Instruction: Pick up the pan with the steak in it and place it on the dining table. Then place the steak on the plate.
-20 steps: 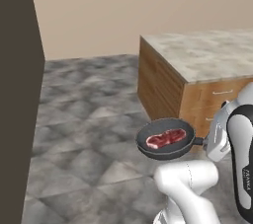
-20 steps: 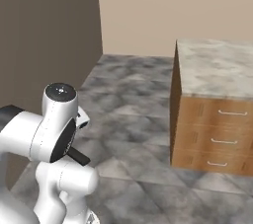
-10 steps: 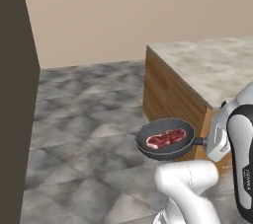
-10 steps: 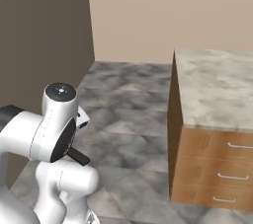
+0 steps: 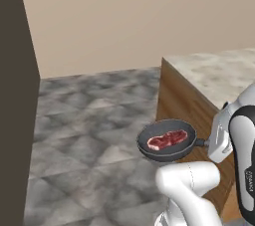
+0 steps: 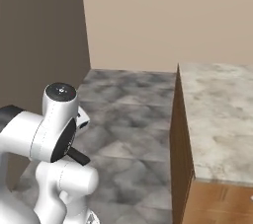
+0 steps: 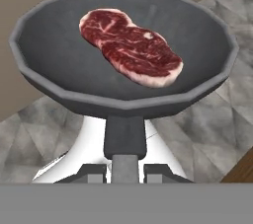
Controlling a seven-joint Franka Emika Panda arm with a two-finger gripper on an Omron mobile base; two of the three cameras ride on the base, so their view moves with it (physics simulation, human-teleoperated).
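The dark round pan (image 5: 149, 151) hangs level above the floor, with the red steak (image 5: 168, 139) lying flat in its middle. My gripper (image 5: 213, 143) is shut on the end of the pan's straight handle (image 5: 200, 143), to the right of the pan. In the hand view the pan (image 7: 59, 65) and the steak (image 7: 129, 45) sit just ahead of the gripper (image 7: 125, 170), whose fingertips (image 7: 93, 171) clamp the handle (image 7: 124, 136). The dining table (image 5: 219, 75), with a beige marbled top and wooden sides, stands right of the pan; its top (image 6: 217, 114) is bare. The plate is out of view.
A grey stone-tiled floor (image 5: 94, 120) spreads under and left of the pan. A tall dark cabinet side (image 5: 15, 95) stands at the left, and a plain beige wall (image 5: 124, 16) runs behind. The table's wooden corner (image 6: 175, 119) is close on the right.
The table has slid right in the left base view and looms closer in the right one, so the base has moved. The pan with the steak keeps its place relative to the arm, still held.
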